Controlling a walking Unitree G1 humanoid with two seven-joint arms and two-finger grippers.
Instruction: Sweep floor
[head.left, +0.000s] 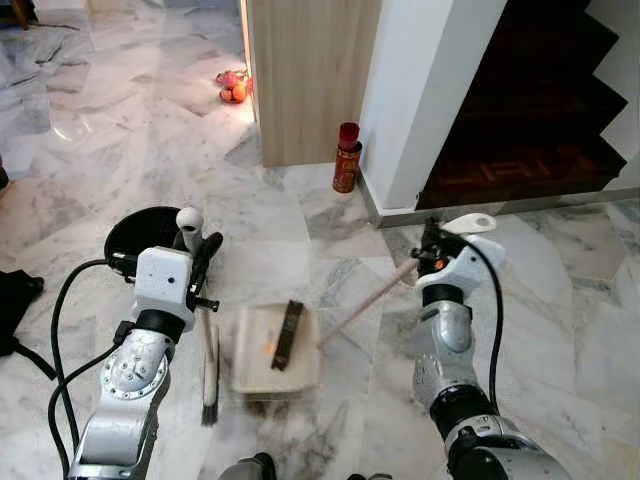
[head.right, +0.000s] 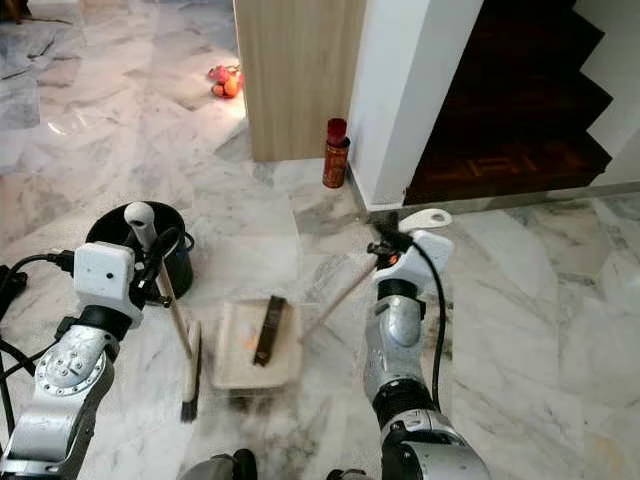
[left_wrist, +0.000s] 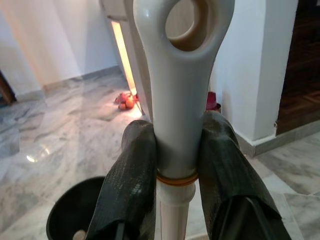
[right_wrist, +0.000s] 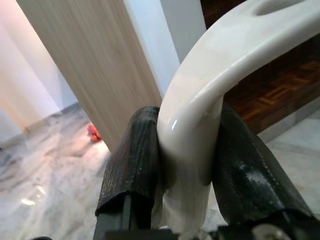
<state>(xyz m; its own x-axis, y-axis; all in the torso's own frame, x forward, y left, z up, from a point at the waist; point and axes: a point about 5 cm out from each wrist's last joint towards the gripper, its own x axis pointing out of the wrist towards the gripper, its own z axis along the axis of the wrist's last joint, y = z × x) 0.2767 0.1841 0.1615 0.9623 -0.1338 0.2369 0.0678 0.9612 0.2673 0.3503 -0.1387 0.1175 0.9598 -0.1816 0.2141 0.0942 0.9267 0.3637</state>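
Note:
My left gripper is shut on the white loop-topped handle of a short broom. Its dark bristles rest on the marble floor, just left of the dustpan. The beige dustpan lies flat in front of me. A dark flat strip and a small orange bit lie in it. The pan's long pale handle slants up to the right, where my right gripper is shut on its curved white grip. A dark shadow lies at the pan's near edge.
A black bin stands behind the left gripper. A red can stands at the foot of a white pillar, beside a wooden panel. Dark stairs rise at the right. Orange-red items lie far back.

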